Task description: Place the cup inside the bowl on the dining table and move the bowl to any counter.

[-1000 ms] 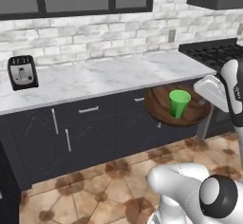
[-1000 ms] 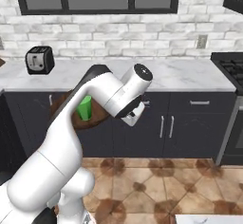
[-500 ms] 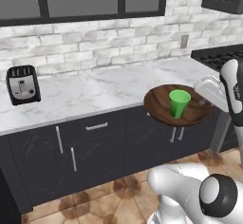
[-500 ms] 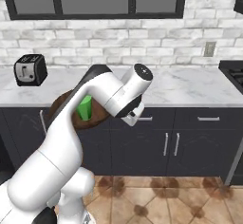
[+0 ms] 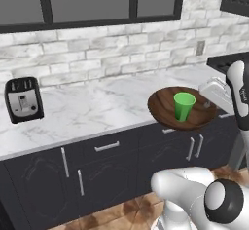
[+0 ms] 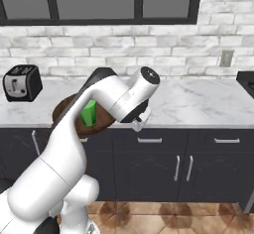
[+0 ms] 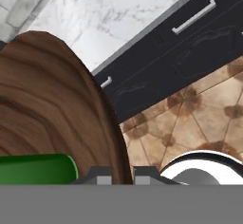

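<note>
Bright green cup (image 5: pixel 184 105); dark brown bowl (image 5: pixel 165 108) with visible wood grain. Counter (image 5: pixel 92 109) topped in white marble with grey veins, above dark cabinet fronts (image 5: pixel 107 168) with silver bar handles (image 5: pixel 107 146). Black and silver toaster (image 5: pixel 21 99). Whitish-grey brick wall (image 5: pixel 107 58). Floor (image 7: pixel 190 118) of brown patterned tiles.

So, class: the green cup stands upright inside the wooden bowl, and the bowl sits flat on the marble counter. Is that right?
Not quite. The cup does stand upright in the bowl, but the claw holds the bowl by its rim, overhanging the counter edge, as the left base view shows.
</note>
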### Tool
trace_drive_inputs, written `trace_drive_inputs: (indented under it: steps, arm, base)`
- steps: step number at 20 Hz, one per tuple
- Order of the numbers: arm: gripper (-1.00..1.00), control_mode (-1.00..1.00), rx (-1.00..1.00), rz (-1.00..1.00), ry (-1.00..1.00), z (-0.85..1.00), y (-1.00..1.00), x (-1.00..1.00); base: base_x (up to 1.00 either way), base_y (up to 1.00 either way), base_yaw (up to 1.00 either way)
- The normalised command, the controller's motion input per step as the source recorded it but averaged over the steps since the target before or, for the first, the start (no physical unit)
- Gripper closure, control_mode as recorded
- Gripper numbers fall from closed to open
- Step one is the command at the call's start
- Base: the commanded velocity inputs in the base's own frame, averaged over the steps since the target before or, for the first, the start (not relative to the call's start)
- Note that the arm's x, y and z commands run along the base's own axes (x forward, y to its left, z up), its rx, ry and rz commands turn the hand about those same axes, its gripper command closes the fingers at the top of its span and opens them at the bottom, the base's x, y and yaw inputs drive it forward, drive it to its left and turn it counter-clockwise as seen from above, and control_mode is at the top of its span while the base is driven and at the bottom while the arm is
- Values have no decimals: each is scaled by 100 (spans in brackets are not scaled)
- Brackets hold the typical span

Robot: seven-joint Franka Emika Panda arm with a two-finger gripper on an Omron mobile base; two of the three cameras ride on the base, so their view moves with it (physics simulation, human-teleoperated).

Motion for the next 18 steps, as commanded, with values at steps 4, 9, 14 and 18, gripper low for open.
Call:
trace_drive_inputs:
  steps: [4,9,14,18]
  arm:
    - [100,100,0,0,0,0,0,0]
    - [100,100,0,0,0,0,0,0]
    - [100,100,0,0,0,0,0,0]
    - [100,100,0,0,0,0,0,0]
  base:
    - [59,20,0]
    - [53,15,1]
    - [49,10,1]
    - [49,12,0]
